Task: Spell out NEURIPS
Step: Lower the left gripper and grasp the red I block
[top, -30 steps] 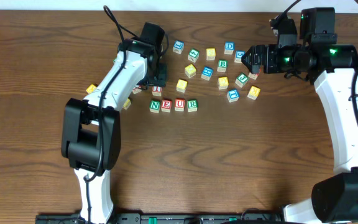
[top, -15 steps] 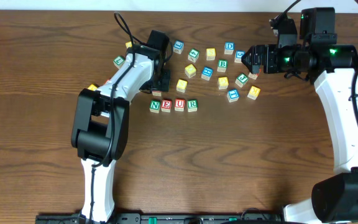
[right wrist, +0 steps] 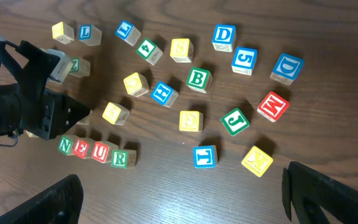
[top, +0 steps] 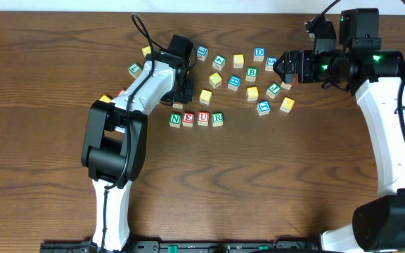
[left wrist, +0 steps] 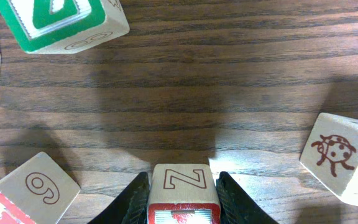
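Observation:
Four cubes stand in a row reading N, E, U, R (top: pixel 217 118), also seen in the right wrist view (right wrist: pixel 92 151). Just above the row's left end, my left gripper (top: pixel 182 93) is down at the table. In its wrist view the left gripper (left wrist: pixel 183 181) is shut on a pale cube (left wrist: pixel 183 184) with a red-bordered face and an outlined Z on its side. Both fingers press its sides. My right gripper (top: pixel 281 69) hovers open over the loose cubes, holding nothing (right wrist: pixel 182 198). A blue I cube (right wrist: pixel 205 156) lies right of the row.
Loose cubes are scattered behind and to the right of the row: yellow K (right wrist: pixel 257 161), green J (right wrist: pixel 235 121), red M (right wrist: pixel 273 106), green B (right wrist: pixel 198 79). Around the left gripper lie a green-faced cube (left wrist: pixel 61 22), a 9 cube (left wrist: pixel 36 186) and a ladybird cube (left wrist: pixel 337 158).
The left arm's forearm and elbow swung right and back, uncovering cubes at the far left, while its gripper stayed above the row's left end. The right arm has not moved.

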### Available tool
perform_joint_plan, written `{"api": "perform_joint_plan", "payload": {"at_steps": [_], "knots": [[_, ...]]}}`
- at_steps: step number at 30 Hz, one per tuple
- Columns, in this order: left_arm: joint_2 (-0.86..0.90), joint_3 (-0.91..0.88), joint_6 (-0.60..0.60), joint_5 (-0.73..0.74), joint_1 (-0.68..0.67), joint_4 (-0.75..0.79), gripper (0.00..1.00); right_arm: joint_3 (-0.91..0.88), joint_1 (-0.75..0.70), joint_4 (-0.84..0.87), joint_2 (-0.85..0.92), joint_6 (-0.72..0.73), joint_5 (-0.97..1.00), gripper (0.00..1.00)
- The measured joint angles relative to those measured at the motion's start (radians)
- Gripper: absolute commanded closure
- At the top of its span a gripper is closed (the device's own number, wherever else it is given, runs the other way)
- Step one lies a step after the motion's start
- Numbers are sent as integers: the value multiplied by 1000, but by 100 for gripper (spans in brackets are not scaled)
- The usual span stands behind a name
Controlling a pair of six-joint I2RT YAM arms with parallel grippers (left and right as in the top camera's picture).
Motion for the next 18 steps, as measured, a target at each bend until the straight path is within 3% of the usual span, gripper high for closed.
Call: {"api": "perform_joint_plan", "payload": {"at_steps": [4, 8, 13, 18], "knots": [[0, 0, 0, 0, 0, -1, 69, 0, 0, 0, 0, 0, 0, 1], [0, 0, 1, 0, 0, -9, 61, 0, 0, 0, 0, 0, 0, 1], [5, -11, 0, 0, -6, -8, 61, 0, 0, 0, 0, 0, 0, 1], [19, -13, 0, 0, -13, 0, 69, 0, 0, 0, 0, 0, 0, 1]]}}
